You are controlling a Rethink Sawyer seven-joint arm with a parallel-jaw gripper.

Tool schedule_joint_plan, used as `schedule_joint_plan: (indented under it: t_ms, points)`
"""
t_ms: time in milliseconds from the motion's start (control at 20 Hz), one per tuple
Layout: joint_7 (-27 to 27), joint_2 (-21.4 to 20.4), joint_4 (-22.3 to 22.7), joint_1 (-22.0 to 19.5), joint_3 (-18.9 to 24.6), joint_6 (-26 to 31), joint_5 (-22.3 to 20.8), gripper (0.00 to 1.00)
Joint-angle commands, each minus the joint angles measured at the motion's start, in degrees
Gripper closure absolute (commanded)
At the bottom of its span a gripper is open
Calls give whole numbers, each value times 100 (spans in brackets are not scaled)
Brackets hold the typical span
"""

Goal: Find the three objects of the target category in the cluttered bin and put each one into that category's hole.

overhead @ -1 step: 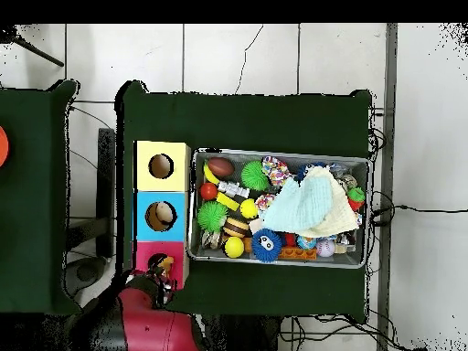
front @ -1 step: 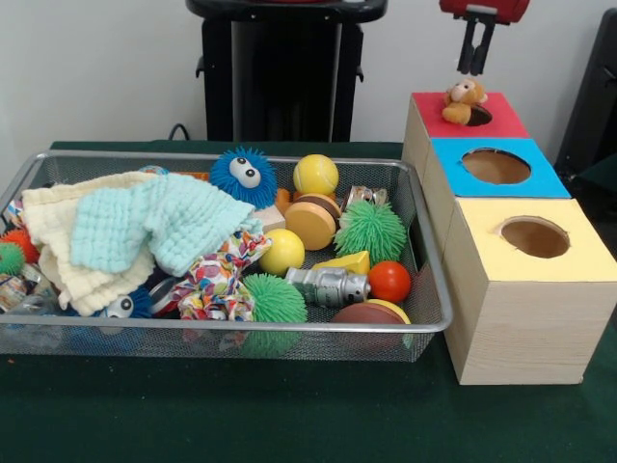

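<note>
The hand (front @ -1 step: pixel 474 68) hangs just above the red box (front @ -1 step: pixel 501 121), its two dark fingers (front @ -1 step: pixel 467 48) pointing down and set narrow, with nothing between them. Right under it a small brown toy monkey sits at the rim of the red box's hole (front @ -1 step: pixel 479 116), half in it and leaning to the hole's left side; the hand's tips are close over the monkey's head but apart from it. In the overhead view the monkey (overhead @ -1 step: pixel 163 265) shows at the same hole, with the red arm (overhead @ -1 step: pixel 146 320) just below it.

Three boxes stand in a row on the green tabletop (front @ -1 step: pixel 289 415): red, then blue (front @ -1 step: pixel 496 169), then yellow (front @ -1 step: pixel 535 241), each with a round hole on top. Beside them lies the wire bin (front @ -1 step: pixel 424 318), touching or nearly touching the boxes. In it lie pale cloths (front @ -1 step: pixel 145 231), a blue fuzzy ball with eyes (front @ -1 step: pixel 243 176), a yellow ball (front @ -1 step: pixel 315 174), green spiky balls (front @ -1 step: pixel 371 231), an orange ball (front @ -1 step: pixel 389 281) and a silver toy (front @ -1 step: pixel 328 286)
</note>
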Motion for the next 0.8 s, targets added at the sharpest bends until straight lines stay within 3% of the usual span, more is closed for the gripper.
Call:
schedule_joint_plan:
  t_ms: [50, 350, 800]
  points:
    - [1180, 233, 289, 76, -112, 376, -32, 100]
    - [1087, 326, 275, -8, -131, 246, -45, 100]
    - [843, 805, 211, -272, -59, -35, -215, 100]
